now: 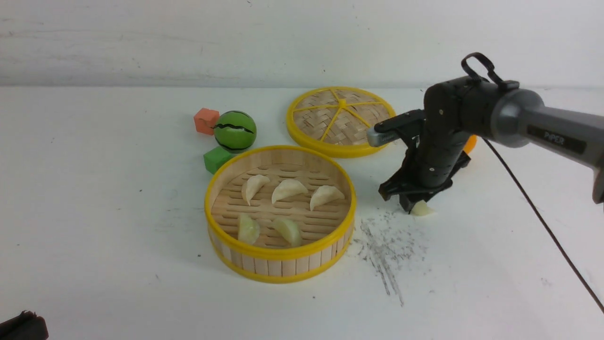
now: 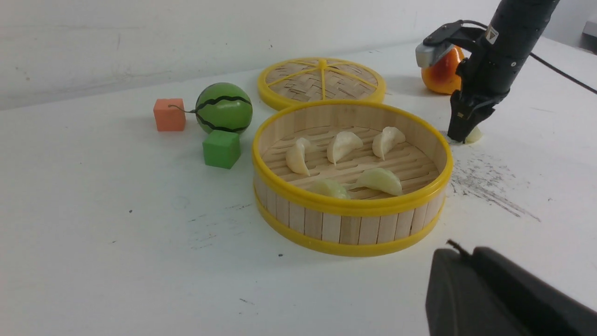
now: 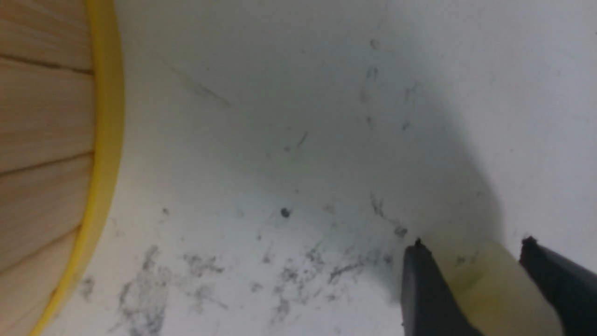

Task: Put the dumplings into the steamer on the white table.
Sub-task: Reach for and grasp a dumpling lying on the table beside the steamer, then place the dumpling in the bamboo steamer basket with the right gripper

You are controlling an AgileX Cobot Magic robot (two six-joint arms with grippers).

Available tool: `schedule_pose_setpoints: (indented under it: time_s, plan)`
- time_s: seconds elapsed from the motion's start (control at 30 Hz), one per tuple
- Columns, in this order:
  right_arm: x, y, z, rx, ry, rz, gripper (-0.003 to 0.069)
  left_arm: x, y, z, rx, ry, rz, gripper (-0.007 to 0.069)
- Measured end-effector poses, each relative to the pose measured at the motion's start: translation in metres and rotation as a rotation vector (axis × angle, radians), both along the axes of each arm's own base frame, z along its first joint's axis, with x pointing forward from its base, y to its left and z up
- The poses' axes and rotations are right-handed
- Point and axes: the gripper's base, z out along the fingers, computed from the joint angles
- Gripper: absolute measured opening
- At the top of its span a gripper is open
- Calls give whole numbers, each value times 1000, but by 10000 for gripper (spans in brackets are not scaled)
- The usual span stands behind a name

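R end effector (image 3: pixel 485 289) down at desk (image 1: pixel 118 212), R of steamer (image 1: pixel 281 252), its fingers astride pale green dumpling (image 1: pixel 421 208); narrow gap, firm grip or not, can't tell. Five other dumplings (image 1: pixel 289 190) inside steamer: three white, two green, all well apart from R end effector. L end effector (image 2: pixel 454 245) near desk's front L corner in front view, mostly out of frame, nearly closed or not, can't tell.
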Motion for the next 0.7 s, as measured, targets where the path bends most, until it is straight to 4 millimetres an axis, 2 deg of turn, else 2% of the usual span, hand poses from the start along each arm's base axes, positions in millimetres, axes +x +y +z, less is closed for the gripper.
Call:
schedule_pose_setpoints:
  time_s: [0.07, 0.17, 0.27, 0.3, 0.33, 0.4, 0.5, 0.6, 0.7]
  plan:
    - [-5, -1, 17, 11, 18, 25, 199, 0, 0, 0, 2, -1, 0, 32]
    - [-14, 0, 53, 51, 22, 44, 200, 0, 0, 0, 4, -2, 1, 36]
    - [-26, 7, 98, 184, 3, 42, 200, 0, 0, 0, 5, -3, 1, 38]
    - [-27, 8, 102, 208, 4, 41, 200, 0, 0, 0, 5, -3, 1, 39]
    - [-34, 15, 119, 297, -6, 46, 200, 0, 0, 0, 5, -3, 1, 39]
    - [-40, 26, 128, 391, 5, 57, 200, 0, 0, 0, 5, -3, 1, 39]
    - [-46, 52, 124, 456, 38, 102, 200, 0, 0, 0, 5, -3, 1, 41]
    - [-50, 84, 101, 457, 83, 156, 200, 0, 0, 0, 5, -3, 1, 44]
    - [-50, 104, 74, 443, 120, 172, 201, 0, 0, 0, 5, -3, 1, 46]
